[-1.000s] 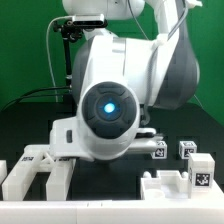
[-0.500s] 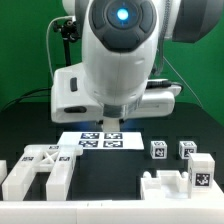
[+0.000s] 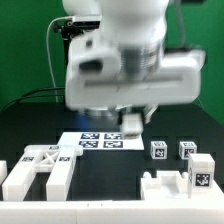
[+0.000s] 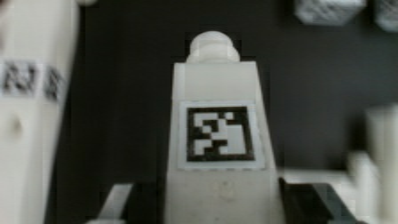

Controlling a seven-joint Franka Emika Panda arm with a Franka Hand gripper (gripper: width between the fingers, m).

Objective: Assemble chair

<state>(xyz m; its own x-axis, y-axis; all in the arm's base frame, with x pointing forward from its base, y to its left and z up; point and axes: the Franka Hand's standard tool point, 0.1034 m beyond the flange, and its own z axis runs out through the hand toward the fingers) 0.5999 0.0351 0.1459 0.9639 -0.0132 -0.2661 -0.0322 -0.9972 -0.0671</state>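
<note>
My gripper [image 3: 131, 116] hangs over the black table, blurred by motion, shut on a white leg bar [image 3: 133, 124] of the chair. In the wrist view the leg bar [image 4: 222, 110] runs out from between my fingers [image 4: 125, 200], with a square tag on its face and a round peg at its far end. Other white chair parts lie on the table: a blocky frame part [image 3: 40, 168] at the exterior view's left, two small tagged cubes [image 3: 158, 150] [image 3: 187, 149], and a notched block [image 3: 185, 182] at the right.
The marker board [image 3: 98, 141] lies flat on the table below my gripper. A black stand [image 3: 66, 60] rises at the back left before a green backdrop. A white part [image 4: 32, 100] runs beside the held bar in the wrist view.
The arm has swung up and back: its big wrist housing, which hid the table's middle, now sits high, and the gripper with the leg bar shows above the marker board.
</note>
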